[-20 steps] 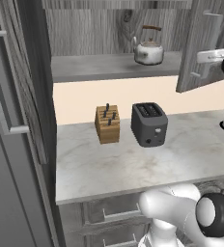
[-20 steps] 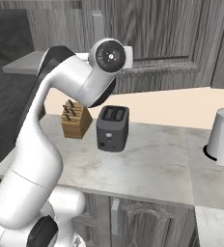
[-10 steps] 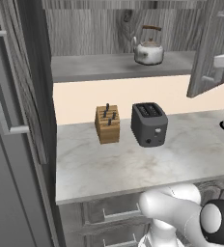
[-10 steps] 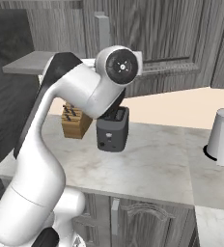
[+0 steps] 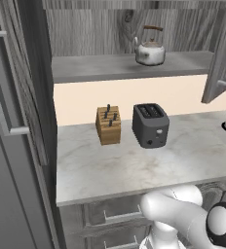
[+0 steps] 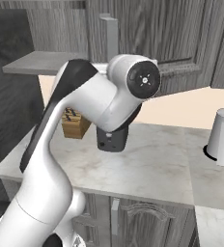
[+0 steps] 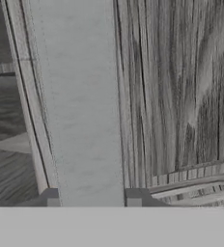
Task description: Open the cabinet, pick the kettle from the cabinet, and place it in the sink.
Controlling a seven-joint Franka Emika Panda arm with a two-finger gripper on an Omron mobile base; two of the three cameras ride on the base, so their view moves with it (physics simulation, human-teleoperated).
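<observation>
the small squat silver-white metal kettle with an arched brown handle sits upright on the pale grey shelf of the tall dark grey wood-grain cabinet, toward the right half of the shelf, spout pointing left, nothing touching it. only the right cabinet door stands swung out, and the opening step looks still under way. in the hand view the gripper has its two dark tips either side of the long silver bar handle of the cabinet door; the bar fills the space between the tips, but whether they press on it or have let go cannot be told. below the shelf, on the grey marble desk, a wooden knife block and a dark grey toaster stand side by side, apart from each other. handling judgement: kettle is rigid, thin-walled metal, probably light if empty; the rounded polished body would be slippery and too wide for a confident pinch. best hold is the arched handle at its top centre, jaws across the bar, so the body hangs plumb beneath. the lid may be loose; keep it level. the shelf ceiling looks low, so approach from the front rather than from above.
</observation>
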